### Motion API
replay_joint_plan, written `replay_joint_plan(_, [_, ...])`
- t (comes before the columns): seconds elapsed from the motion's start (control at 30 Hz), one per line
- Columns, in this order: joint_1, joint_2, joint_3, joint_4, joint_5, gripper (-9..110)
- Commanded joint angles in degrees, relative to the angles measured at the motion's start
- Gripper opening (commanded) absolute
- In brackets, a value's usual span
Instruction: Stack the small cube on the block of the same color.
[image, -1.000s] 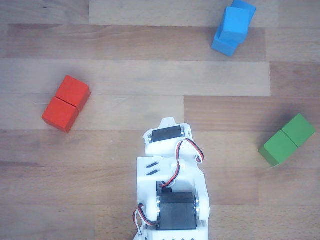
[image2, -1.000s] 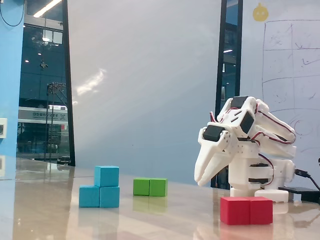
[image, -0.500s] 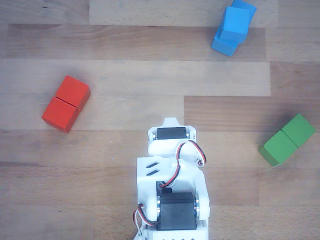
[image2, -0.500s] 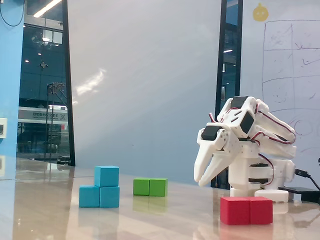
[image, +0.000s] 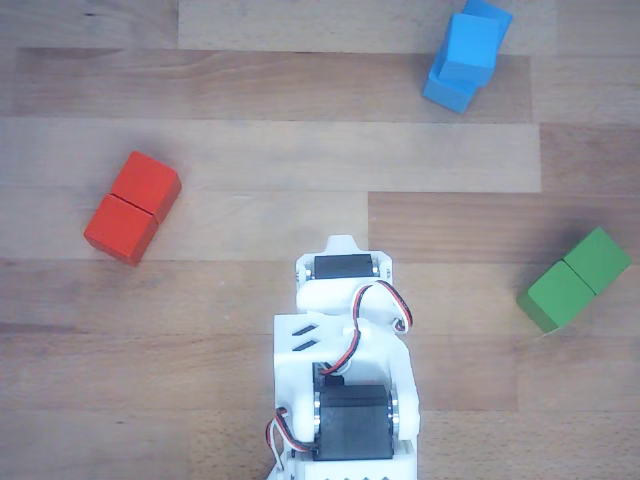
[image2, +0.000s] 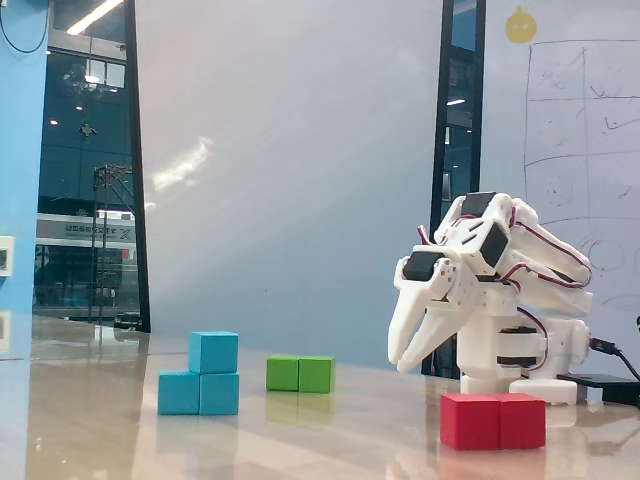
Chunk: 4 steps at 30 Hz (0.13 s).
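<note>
The cube (image2: 213, 352) is seen seated on one end of the blue block (image2: 199, 393) (flush with its right half in the fixed view). The gripper (image2: 399, 363) is held above the table (image2: 330, 430), well apart from the stack, its fingers slightly parted and empty. A green block (image2: 300, 374) and a red block (image2: 493, 421) are set apart.

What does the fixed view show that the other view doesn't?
Only the fixed view shows the gripper, nearly shut, empty, off the table, and that the small cube sits on one end of the blue block. Only the other view gives the layout from above and the wood table. Both show the red block, the green block and the arm.
</note>
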Motion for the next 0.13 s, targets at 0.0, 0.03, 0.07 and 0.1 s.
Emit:
replay_joint_plan(0.0, [-0.1,1.9,-1.2,0.2,0.4,3])
replay_joint_plan(0.03, [-0.1,1.9,-1.2,0.2,0.4,3])
replay_joint_plan(0.07, [-0.1,1.9,-1.2,0.2,0.4,3])
replay_joint_plan(0.1, [-0.1,1.9,-1.2,0.2,0.4,3])
